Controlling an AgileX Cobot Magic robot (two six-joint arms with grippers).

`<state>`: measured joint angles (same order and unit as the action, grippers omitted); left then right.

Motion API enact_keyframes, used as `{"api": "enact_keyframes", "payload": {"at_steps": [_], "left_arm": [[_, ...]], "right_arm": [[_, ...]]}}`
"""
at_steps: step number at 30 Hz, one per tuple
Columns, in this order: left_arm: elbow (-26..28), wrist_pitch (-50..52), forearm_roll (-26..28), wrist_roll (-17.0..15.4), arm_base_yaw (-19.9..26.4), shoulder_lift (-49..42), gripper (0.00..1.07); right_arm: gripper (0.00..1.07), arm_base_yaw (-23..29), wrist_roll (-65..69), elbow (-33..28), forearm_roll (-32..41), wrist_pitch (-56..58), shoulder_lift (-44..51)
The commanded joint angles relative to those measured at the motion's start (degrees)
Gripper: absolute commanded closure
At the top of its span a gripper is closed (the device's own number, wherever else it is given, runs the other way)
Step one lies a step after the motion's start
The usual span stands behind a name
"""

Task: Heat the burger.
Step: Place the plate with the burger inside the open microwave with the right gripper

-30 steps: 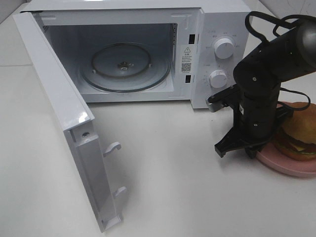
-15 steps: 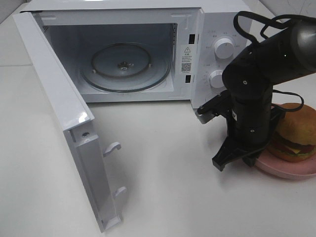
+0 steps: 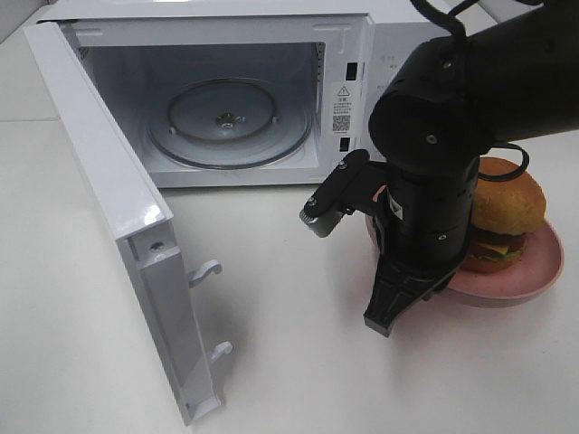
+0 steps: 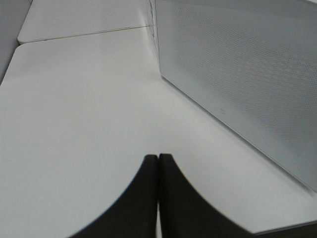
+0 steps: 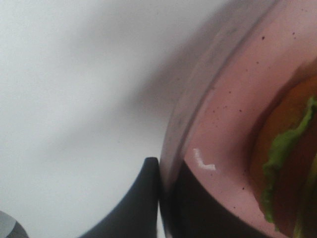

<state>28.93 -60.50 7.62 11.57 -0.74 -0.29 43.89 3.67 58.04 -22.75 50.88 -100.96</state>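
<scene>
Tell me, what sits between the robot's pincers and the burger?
Only the pink plate. In the right wrist view the jaws grip its rim, and a strip of bare plate separates them from the burger.

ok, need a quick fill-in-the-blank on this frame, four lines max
1. The microwave door stands ____.
2. The burger sits on a ____ plate.
3. The right gripper has its jaws shut on the plate's ____.
4. The turntable inside is ____.

Missing words: open; pink; rim; empty.
</scene>
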Motion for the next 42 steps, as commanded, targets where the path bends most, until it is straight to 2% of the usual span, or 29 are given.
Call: {"api": "enact_keyframes", "payload": {"at_steps": [1,7,11,24,30,35,42], "left_arm": [[-0.06,0.57,0.46,-0.11,-0.29,-1.09,1.06],[-0.06,0.57,0.46,-0.11,-0.29,-1.09,1.06],[-0.06,0.57,0.46,-0.11,-0.29,-1.09,1.06],[-0.06,0.57,0.46,-0.11,-0.29,-1.09,1.06],[-0.06,0.57,0.46,-0.11,-0.29,-1.09,1.06],[-0.06,0.57,0.46,-0.11,-0.29,-1.09,1.06],[-0.06,0.57,0.46,-0.11,-0.29,-1.09,1.06]], "right_arm": [[1.07,1.89,-6.82,-2.35,-2.06,0.0,3.09],[1.07,2.75,-17.02,-8.08,-0.92,-5.33,6.88],[1.07,2.75,-25.1,-12.43,-2.81,-9.11,10.26],[1.07,2.58,-27.16,-12.49,-3.61,-6.25,10.08],[1.07,2.58,-40.28,-12.49,-3.09,-10.03,10.08],[1.07,2.58,-45.32,-12.49,-3.67,-11.92,10.08],[1.07,2.58,-42.51,-12.49,-3.78,-11.63,10.08]]}}
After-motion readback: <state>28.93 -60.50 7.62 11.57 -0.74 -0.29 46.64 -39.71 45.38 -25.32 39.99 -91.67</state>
